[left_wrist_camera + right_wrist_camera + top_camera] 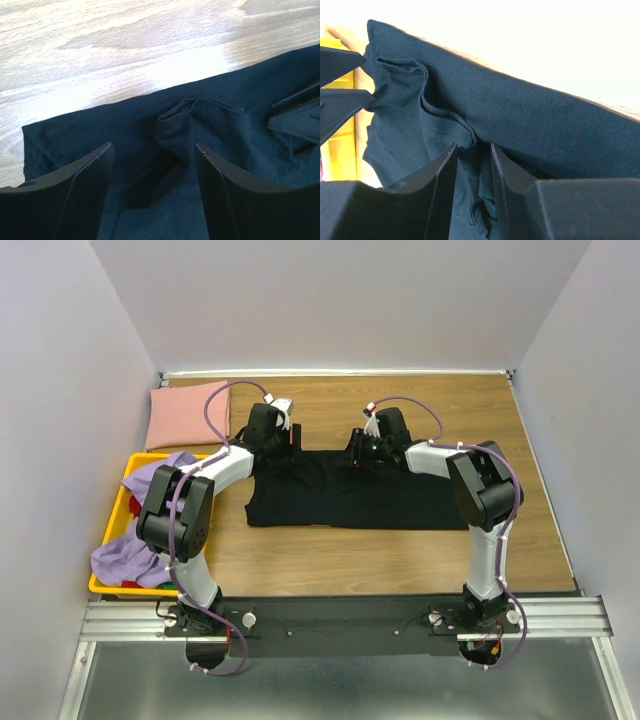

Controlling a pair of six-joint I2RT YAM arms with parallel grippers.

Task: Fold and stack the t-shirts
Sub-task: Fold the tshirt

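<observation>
One black t-shirt (pixel 350 502), spread flat mid-table (pixel 400 552), far hem bunched. Left gripper (pixel 152 147): jaws wide apart over that hem, holding nothing. Right gripper (pixel 474 146): jaws nearly closed, around a fold of the hem. One pink t-shirt (pixel 188 415), folded, far-left corner. One lavender t-shirt (pixel 125 558), heaped in yellow crate (pixel 112 518), left edge.
</observation>
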